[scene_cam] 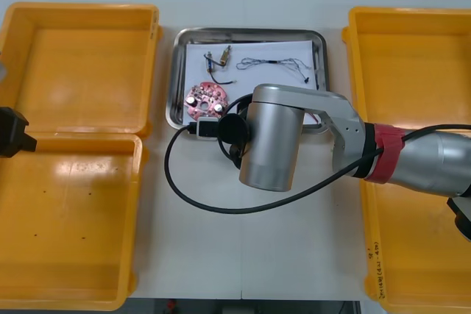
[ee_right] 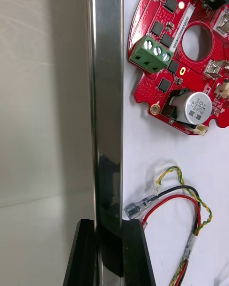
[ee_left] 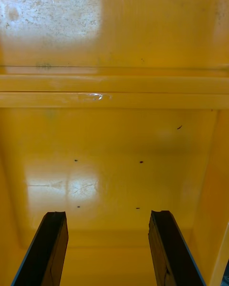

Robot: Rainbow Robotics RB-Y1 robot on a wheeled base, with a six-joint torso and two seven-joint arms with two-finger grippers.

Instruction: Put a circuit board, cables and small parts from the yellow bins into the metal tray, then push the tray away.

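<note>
- While its right hand [ee_right: 109,228] clamps the near rim of the metal tray [scene_cam: 176,79], one finger on each side of the edge, the robot's arm reaches across the counter [scene_cam: 294,255].
- A round red circuit board [scene_cam: 206,99], cables [scene_cam: 276,62] and small metal parts [scene_cam: 218,55] lie inside the tray.
- The left hand [ee_left: 108,215] hangs spread wide over a yellow bin [ee_left: 114,138].

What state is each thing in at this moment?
Tray: loaded, rim clamped.
Right gripper: shut on tray rim.
Left gripper: open over a left bin.
Board: flat in tray.
Cables: loose in tray.
Small parts: lying in tray.
</note>
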